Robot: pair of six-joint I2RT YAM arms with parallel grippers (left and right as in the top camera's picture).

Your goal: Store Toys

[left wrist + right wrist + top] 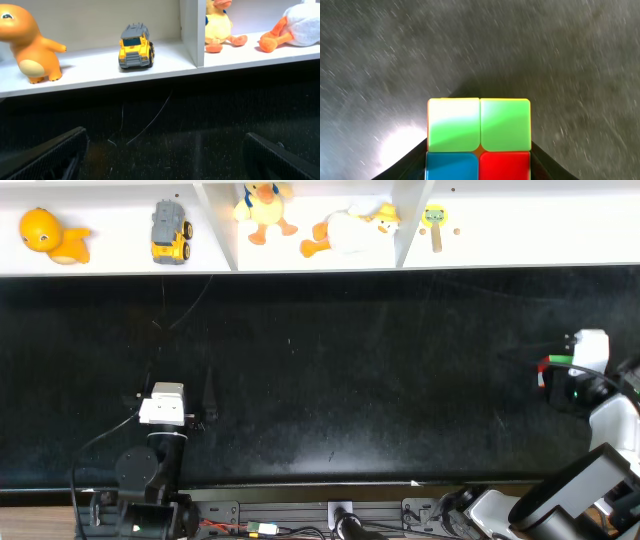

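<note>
Black table [350, 380], white shelf [120, 268] of toys behind. Over the table's right end the right gripper [479, 167] pinches a puzzle cube [479, 125] by opposite flat sides. Looks light, rigid, slick plastic; flat-face hold suits it. The left gripper [165, 160] is spread, empty.

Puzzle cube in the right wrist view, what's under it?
Black tabletop lies beyond the puzzle cube on every visible side. The spot directly beneath is covered by the cube itself and the right pincer holding it.
</note>
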